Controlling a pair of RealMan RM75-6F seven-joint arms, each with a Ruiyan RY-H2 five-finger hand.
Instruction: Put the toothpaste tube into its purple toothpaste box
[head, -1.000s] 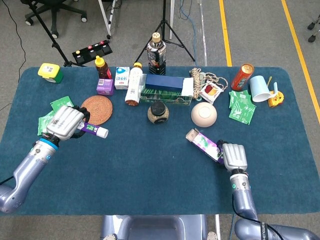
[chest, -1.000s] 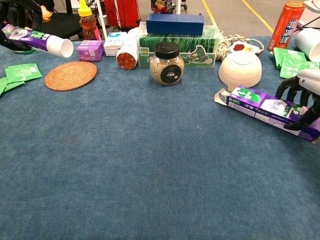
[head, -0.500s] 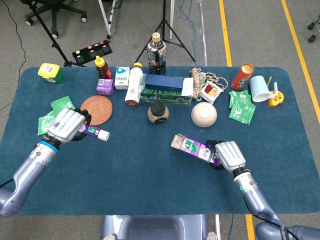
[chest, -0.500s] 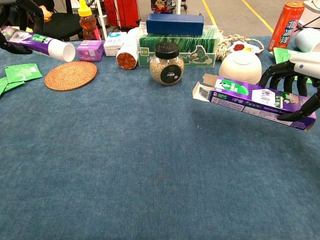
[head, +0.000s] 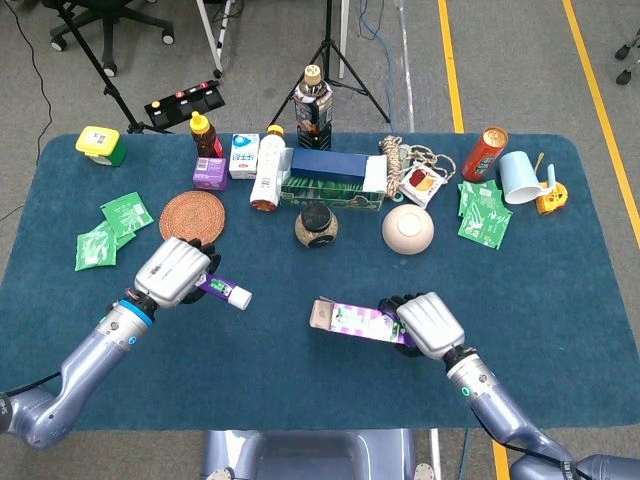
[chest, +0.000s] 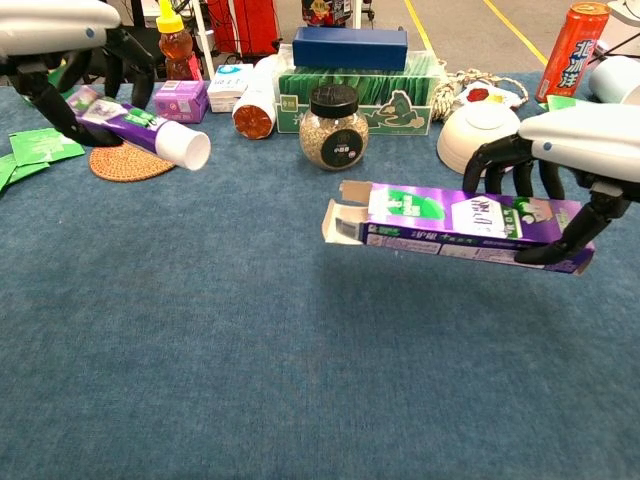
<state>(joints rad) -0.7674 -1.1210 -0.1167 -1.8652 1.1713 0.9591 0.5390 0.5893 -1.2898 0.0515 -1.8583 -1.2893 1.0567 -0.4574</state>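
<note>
Two hands: both are holding something above the blue table (head: 300, 390).
Left hand (head: 176, 270): its fingers are wrapping around the toothpaste tube (chest: 140, 129), which is pointing its white cap toward the middle of the table, tilted slightly down and clear of the cloth.
Right hand (head: 428, 324): its fingers are clamping the rear end of the purple toothpaste box (chest: 455, 223), which is lying roughly level in the air.
Box mouth: the end flaps are standing open, facing the tube — the inside is too dark to tell what it is holding.
Tube and box: they are well apart, the cap and the open end pointing toward each other.
Glass jar (chest: 333, 126): it is standing upright behind the box with a black lid on, filled with pale grains.
White bowl (head: 407, 229): it is sitting upside down just behind the right hand.
Honey bottle (chest: 176, 42): it is holding amber liquid under a yellow cap, at the far edge.
Woven coaster (head: 194, 219): it is lying flat just behind the left hand.
</note>
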